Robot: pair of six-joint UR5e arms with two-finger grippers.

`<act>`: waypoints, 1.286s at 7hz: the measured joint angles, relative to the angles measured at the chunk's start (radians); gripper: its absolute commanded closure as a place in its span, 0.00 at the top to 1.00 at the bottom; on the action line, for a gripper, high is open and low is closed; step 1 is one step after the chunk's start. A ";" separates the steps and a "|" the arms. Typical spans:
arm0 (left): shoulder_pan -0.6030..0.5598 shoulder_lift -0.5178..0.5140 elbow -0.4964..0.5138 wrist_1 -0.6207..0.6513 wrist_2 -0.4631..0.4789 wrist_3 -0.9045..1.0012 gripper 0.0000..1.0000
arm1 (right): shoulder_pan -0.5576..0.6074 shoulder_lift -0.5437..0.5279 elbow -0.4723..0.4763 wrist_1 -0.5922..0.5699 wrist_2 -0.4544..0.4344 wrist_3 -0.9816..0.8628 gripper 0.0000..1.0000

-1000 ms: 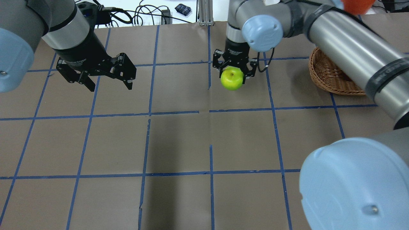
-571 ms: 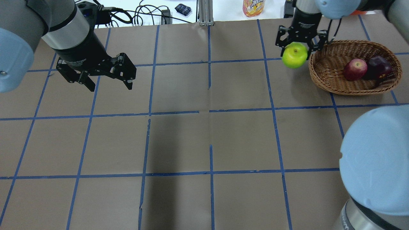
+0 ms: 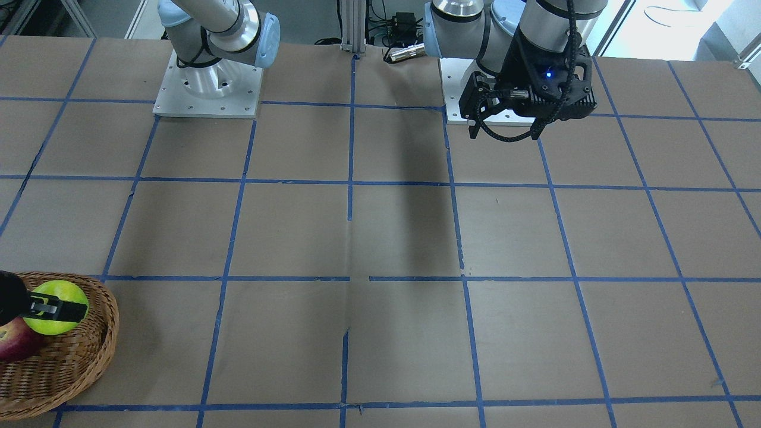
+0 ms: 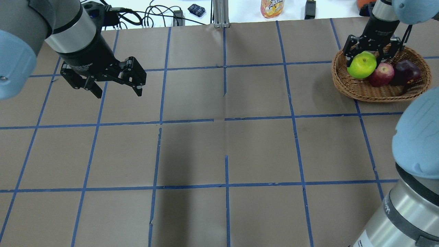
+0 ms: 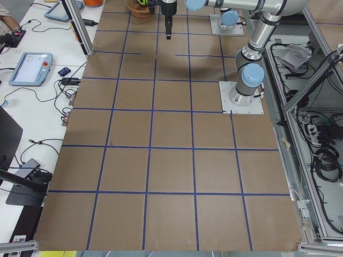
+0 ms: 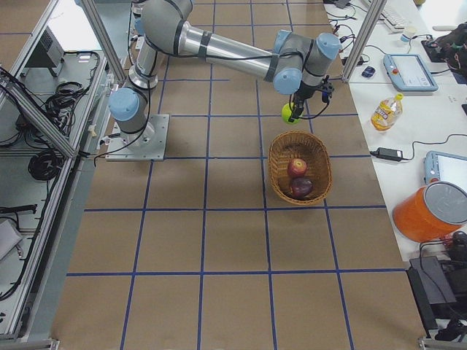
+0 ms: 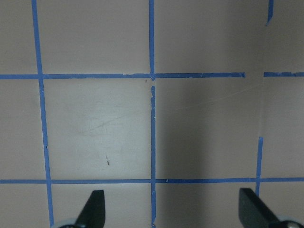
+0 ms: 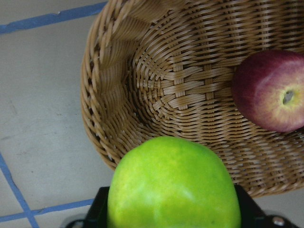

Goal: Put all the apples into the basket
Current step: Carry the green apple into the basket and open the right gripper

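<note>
My right gripper (image 4: 363, 61) is shut on the lime green apple (image 4: 362, 65) and holds it over the left end of the wicker basket (image 4: 377, 96). In the right wrist view the green apple (image 8: 173, 185) hangs above the basket's rim (image 8: 102, 95). The red apple (image 4: 381, 74) and the dark maroon apple (image 4: 406, 71) lie side by side in the basket. The red apple also shows in the right wrist view (image 8: 270, 90). My left gripper (image 4: 118, 92) is open and empty, above bare table at the far left. Its fingertips (image 7: 95, 202) show spread wide in the left wrist view.
The brown table carries a blue tape grid. An orange drink bottle (image 4: 272, 7), a power adapter (image 4: 310, 8), cables and an aluminium post (image 4: 221, 13) lie beyond the far edge. An orange bucket (image 6: 430, 211) and tablets sit on the side bench.
My right gripper has carried the green apple rightward from the table's far middle to over the basket's left end. The left arm has not moved.
</note>
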 measured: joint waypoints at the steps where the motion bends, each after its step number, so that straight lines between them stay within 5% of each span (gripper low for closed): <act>1: 0.000 0.000 0.000 0.000 0.000 0.000 1.00 | -0.015 0.020 0.001 -0.011 0.000 -0.016 0.00; 3: 0.000 0.000 0.000 0.000 0.000 0.000 1.00 | -0.025 0.057 0.003 -0.050 0.000 -0.029 0.29; 4: 0.000 0.000 0.000 0.000 0.000 0.000 1.00 | -0.025 0.076 0.003 -0.082 0.000 -0.031 0.83; 5: 0.000 0.000 0.000 0.000 0.000 0.000 1.00 | -0.026 0.087 0.004 -0.100 -0.001 -0.032 1.00; 9: 0.000 0.000 0.000 0.000 0.000 0.000 1.00 | -0.028 0.070 0.004 -0.072 -0.010 -0.034 1.00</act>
